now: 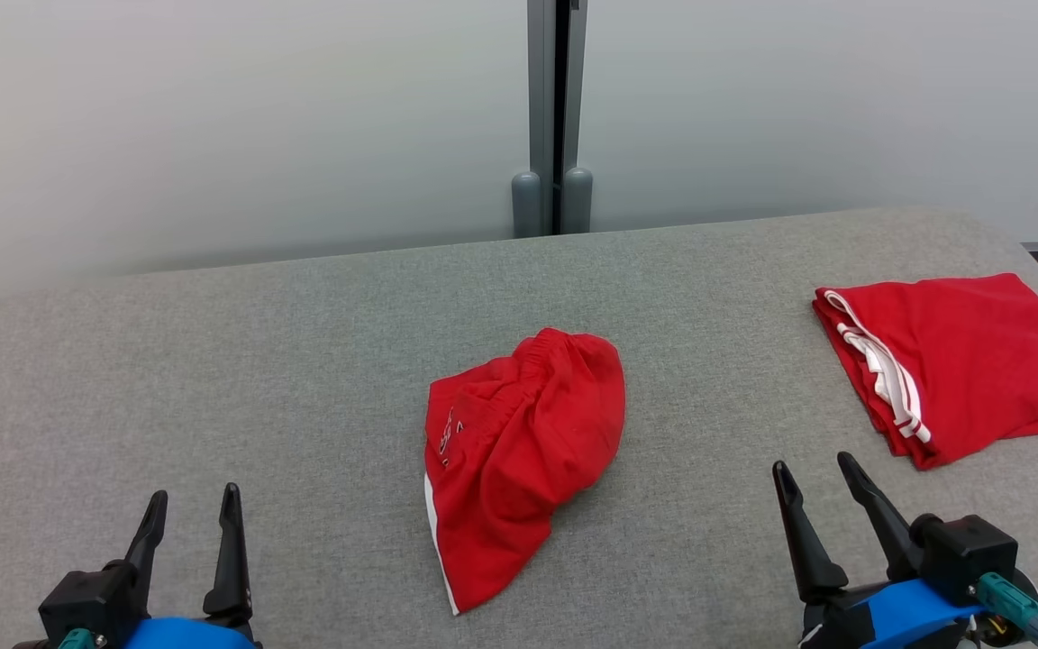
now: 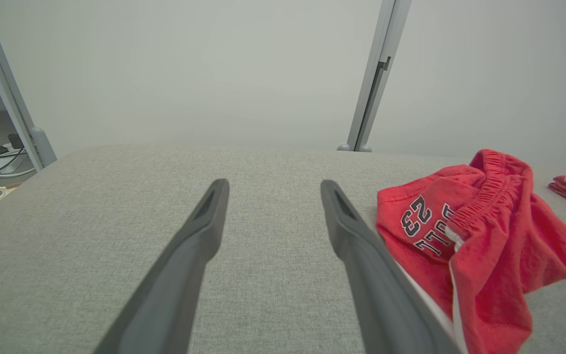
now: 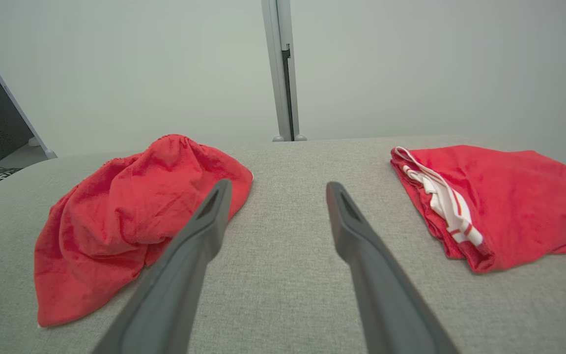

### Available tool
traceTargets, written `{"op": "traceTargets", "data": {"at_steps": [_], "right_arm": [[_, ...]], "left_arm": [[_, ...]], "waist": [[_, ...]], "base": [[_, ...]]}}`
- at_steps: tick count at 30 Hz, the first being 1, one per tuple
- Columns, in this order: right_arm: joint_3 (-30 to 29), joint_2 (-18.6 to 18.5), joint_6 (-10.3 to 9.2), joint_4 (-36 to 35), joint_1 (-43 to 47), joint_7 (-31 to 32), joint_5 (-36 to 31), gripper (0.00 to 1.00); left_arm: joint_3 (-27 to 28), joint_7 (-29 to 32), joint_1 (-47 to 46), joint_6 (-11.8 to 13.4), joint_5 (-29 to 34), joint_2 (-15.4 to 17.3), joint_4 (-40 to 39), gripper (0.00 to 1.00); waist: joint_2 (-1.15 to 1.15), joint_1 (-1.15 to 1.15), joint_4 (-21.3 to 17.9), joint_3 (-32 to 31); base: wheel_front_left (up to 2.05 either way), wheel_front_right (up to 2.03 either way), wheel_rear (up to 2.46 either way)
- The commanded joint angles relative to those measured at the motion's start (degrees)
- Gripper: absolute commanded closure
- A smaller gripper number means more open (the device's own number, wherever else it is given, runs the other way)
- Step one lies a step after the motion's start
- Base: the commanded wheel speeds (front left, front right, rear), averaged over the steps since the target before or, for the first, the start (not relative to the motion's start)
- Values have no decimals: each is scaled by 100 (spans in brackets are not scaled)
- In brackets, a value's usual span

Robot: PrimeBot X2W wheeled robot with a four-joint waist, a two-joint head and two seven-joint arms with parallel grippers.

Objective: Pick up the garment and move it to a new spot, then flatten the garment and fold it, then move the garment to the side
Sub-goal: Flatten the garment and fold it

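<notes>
1. Lettering on the crumpled red garment (image 2: 504, 255) is partly lost in the folds: "23" is read upside down in the left wrist view, and the letters beside it cannot be made out in full
2. Its near edge is covered in that view by one finger (image 2: 376, 275) of the left gripper (image 2: 273, 186)
3. The folded red garment (image 1: 960, 361) is cut off by the frame edge in the left wrist view, and its layers cannot be counted
4. Both gripper bodies are cropped by the bottom edge of the head view
5. Two red garments are counted: the crumpled one lies at the middle of the grey padded table (image 1: 213, 361), the folded one near the table's right end, well apart from it
6. Two grippers are counted, with four dark fingers in all; the left gripper is spread wide with nothing between its fingers, and the right gripper (image 1: 812, 462) is likewise spread wide and empty, one to each side of the crumpled garment
7. More than one grey post (image 1: 555, 117) is seen behind the table
</notes>
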Motion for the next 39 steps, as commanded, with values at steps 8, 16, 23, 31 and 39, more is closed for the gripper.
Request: {"op": "traceTargets", "data": {"at_steps": [8, 16, 23, 31, 39], "right_arm": [[65, 0, 3, 4, -34, -25, 18, 0], [127, 0, 2, -27, -113, -32, 2, 0], [274, 0, 3, -30, -279, 1, -5, 0], [550, -1, 2, 45, -582, -55, 10, 0], [911, 0, 2, 278, -841, -219, 144, 0]], "left_arm": [[-57, 135, 107, 70, 9, 83, -155, 0], [-255, 645, -453, -73, -36, 139, -381, 0], [-676, 2084, -1850, -391, -439, -184, 79, 0], [-894, 3268, -3311, -681, -949, -689, 1091, 0], [-830, 4089, -4042, -670, -1381, -868, 1856, 0]], "waist": [[0, 0, -75, 40], [0, 0, -141, 205], [0, 0, -217, 466], [0, 0, -681, 782], [0, 0, -1279, 985]], "base": [[0, 0, 0], [0, 0, 0], [0, 0, 0], [0, 0, 0], [0, 0, 0]]}}
